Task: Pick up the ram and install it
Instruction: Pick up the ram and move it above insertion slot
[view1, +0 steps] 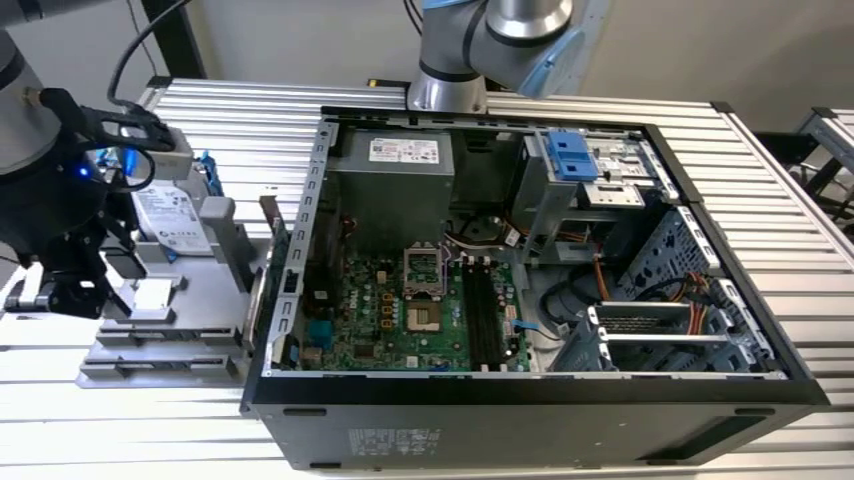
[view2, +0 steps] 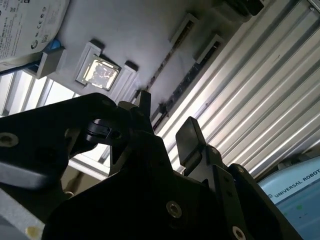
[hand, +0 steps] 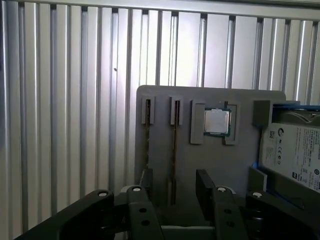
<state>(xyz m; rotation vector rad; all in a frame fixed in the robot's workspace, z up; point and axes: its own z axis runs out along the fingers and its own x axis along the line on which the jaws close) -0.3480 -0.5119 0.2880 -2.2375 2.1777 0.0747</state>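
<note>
Exterior view: my arm hangs at the exterior view's left edge, with the gripper (view1: 70, 288) pointing down over the grey tray (view1: 147, 352) (the open computer case (view1: 534, 425) sits just beside it).

First wrist view: my jaws are spread. The ram (hand: 174, 150) stands on edge in a tray slot and runs between my fingers (hand: 205, 186), with a gap on each side.

Second wrist view: the ram (view2: 186, 76) lines up between my spread fingers and touches neither.
</note>
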